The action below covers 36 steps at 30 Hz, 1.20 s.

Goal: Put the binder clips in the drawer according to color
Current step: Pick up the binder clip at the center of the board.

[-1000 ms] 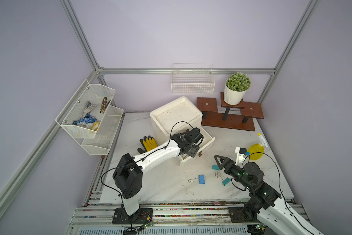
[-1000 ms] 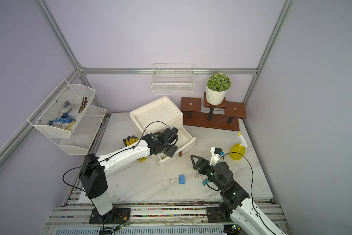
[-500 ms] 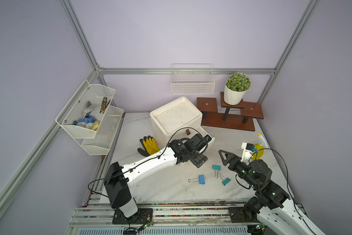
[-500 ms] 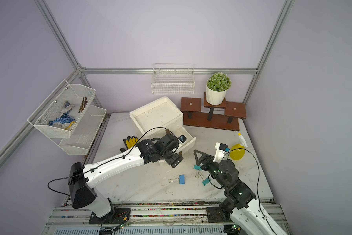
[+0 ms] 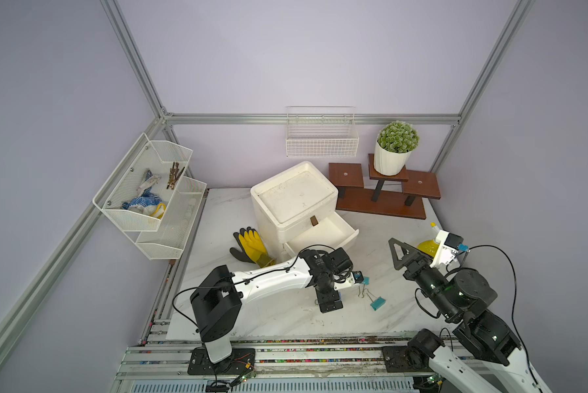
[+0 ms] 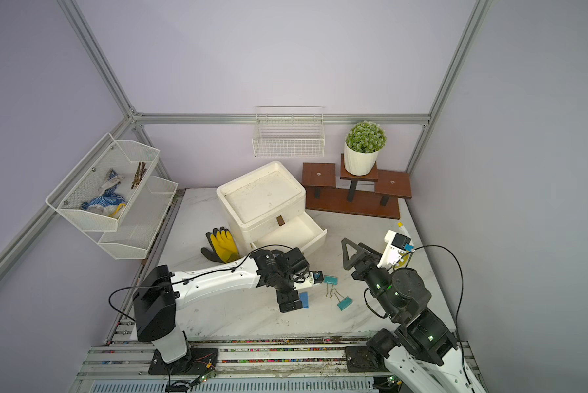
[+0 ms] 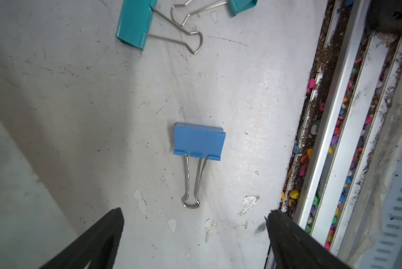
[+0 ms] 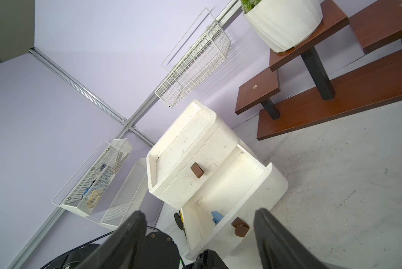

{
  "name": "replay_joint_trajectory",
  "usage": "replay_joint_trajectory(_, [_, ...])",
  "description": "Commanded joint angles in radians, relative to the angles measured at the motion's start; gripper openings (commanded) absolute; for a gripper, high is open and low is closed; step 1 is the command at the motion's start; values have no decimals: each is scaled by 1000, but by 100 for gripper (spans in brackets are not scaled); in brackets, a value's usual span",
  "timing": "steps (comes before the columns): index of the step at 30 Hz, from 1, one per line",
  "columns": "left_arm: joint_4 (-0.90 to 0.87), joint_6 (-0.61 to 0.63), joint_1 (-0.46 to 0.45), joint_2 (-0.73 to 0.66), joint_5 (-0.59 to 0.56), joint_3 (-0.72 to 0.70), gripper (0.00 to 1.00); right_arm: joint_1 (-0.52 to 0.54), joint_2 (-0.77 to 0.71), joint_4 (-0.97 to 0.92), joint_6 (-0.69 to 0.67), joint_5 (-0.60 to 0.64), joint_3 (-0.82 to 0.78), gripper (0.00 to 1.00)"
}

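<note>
A blue binder clip (image 7: 198, 142) lies flat on the marble table, its wire handles pointing toward my left gripper (image 7: 195, 221). That gripper hovers just above it, open and empty, and points down at the table (image 5: 330, 303). Two teal binder clips (image 5: 377, 303) (image 6: 330, 279) lie just right of it with handles crossing. The white drawer chest (image 5: 294, 200) has its bottom drawer pulled out. Another blue clip (image 8: 216, 216) lies in the bottom one. My right gripper (image 5: 399, 251) is raised right of the chest, open and empty.
Yellow and black gloves (image 5: 251, 245) lie left of the chest. A yellow spray bottle (image 5: 428, 245) stands behind my right arm. A wooden stand (image 5: 381, 204) with a potted plant is at the back. Wire baskets (image 5: 149, 190) hang on the left wall. The table's front edge meets aluminium rails (image 7: 330, 144).
My left arm has swung from the open drawer down to the blue clip on the table, and its jaws have opened wider. My right arm has drawn back to the right.
</note>
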Motion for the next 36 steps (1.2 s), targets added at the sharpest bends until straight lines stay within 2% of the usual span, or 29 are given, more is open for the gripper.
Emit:
replay_joint_trajectory(1, [28, 110, -4, 47, 20, 52, 100, -4, -30, -40, -4, 17, -9, 78])
replay_joint_trajectory(5, [26, 105, -4, 118, 57, 98, 100, -4, -44, -51, 1, 17, -21, 78])
replay_joint_trajectory(11, [29, 64, -2, 210, 24, 165, 100, -5, -34, -42, 3, 10, -26, 78])
replay_joint_trajectory(14, [-8, 41, 8, 260, 48, 207, 100, -4, -27, -37, 1, 3, -25, 78])
replay_joint_trajectory(20, [-26, 30, 10, 281, 82, 208, 100, -5, -36, -37, 1, 5, -33, 77])
replay_joint_trajectory(28, [-56, 20, 12, 317, 111, 218, 85, -5, -44, -44, 4, 7, -39, 77])
replay_joint_trajectory(36, [-57, 23, 11, 324, 122, 213, 77, -5, -37, -33, 7, 3, -46, 77])
